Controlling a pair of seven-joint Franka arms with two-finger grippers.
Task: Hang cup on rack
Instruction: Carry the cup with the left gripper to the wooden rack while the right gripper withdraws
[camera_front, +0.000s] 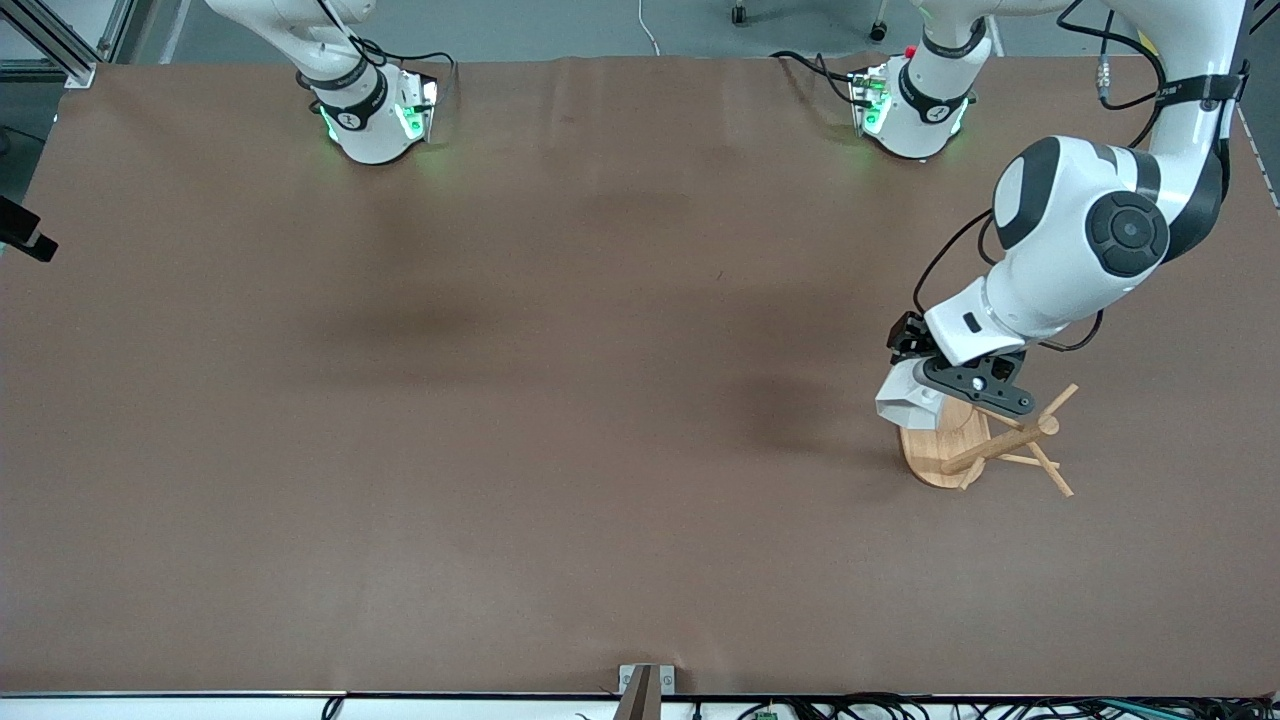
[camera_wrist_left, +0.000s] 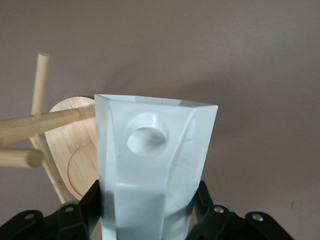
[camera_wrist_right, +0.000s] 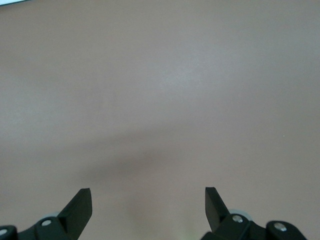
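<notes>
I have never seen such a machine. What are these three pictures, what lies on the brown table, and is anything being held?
Two white robot arms stand at a brown table. One picture looks down from a high camera facing them; the other two come from cameras on each arm's wrist. The left tool is shut on a white faceted cup, holding it over a bamboo mug rack at the left arm's end of the table. The right tool is open and waits over bare table.

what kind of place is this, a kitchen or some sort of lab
Most likely a robotics lab, not a kitchen: two white robot arms are bolted to a brown covered table, cables trail at its edges, and only a light bamboo mug rack and white faceted cup are there.
</notes>
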